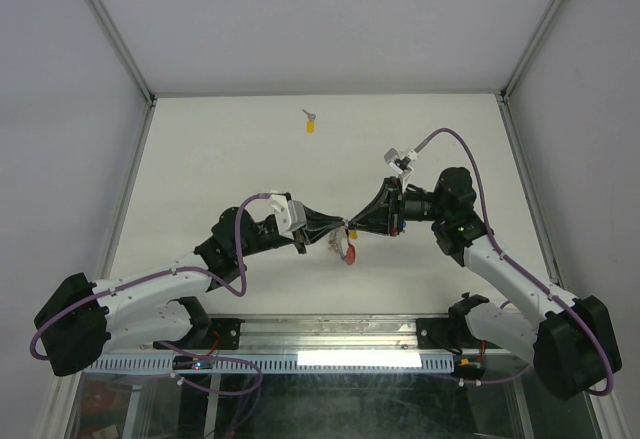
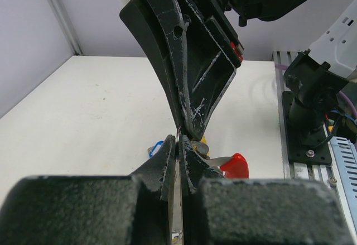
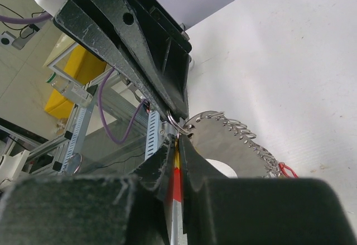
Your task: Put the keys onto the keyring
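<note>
The threading step is in hand. Seen from above, the two claws meet tip to tip over the middle of the tabletop (image 1: 230, 159), the left claw (image 1: 341, 229) reaching in from 9 o'clock and the right claw (image 1: 356, 225) from 3 o'clock. The left claw is pinched tight on a wire loop of the keyring (image 3: 175, 123), whose red strip (image 2: 236, 164) trails at 6 o'clock below the tips. The right claw is shut at the metal ring. A loose yellow key (image 1: 311, 125) lies well apart toward 12 o'clock. The next move probably calls for fine alignment: working the key's hole onto the loop's split end while the left grip holds steady.
</note>
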Robot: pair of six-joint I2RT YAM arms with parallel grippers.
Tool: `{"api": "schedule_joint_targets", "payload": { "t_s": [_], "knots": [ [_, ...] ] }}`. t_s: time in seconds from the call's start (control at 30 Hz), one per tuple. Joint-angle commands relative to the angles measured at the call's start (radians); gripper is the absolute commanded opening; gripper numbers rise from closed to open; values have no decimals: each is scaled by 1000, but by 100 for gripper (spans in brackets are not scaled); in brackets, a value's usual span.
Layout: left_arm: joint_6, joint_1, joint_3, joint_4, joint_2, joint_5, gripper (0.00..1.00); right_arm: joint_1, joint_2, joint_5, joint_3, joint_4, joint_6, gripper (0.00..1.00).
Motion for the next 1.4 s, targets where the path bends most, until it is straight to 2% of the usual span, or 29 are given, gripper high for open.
{"api": "schedule_joint_targets", "payload": {
  "t_s": [0.0,0.07,0.77,0.93,0.97,1.23,1.37],
  "knots": [
    [4,8,47,58,-5,7,0,6,-24,-4,43,9,-12,4],
    [5,7,47,57,-5,8,0,6,-29,6,42,-2,-12,0],
    [16,8,55,54,-2,24,0,39,7,91,38,-101,9,0],
    [17,7,55,51,-3,26,0,49,25,102,49,-103,0,8],
    [17,8,54,51,-3,26,0,49,25,105,52,-113,-8,11],
    [16,7,49,49,-14,22,0,49,-60,105,99,-342,-8,11],
    [9,8,47,55,-19,19,0,49,-112,105,106,-376,-8,11]
  ]
}}
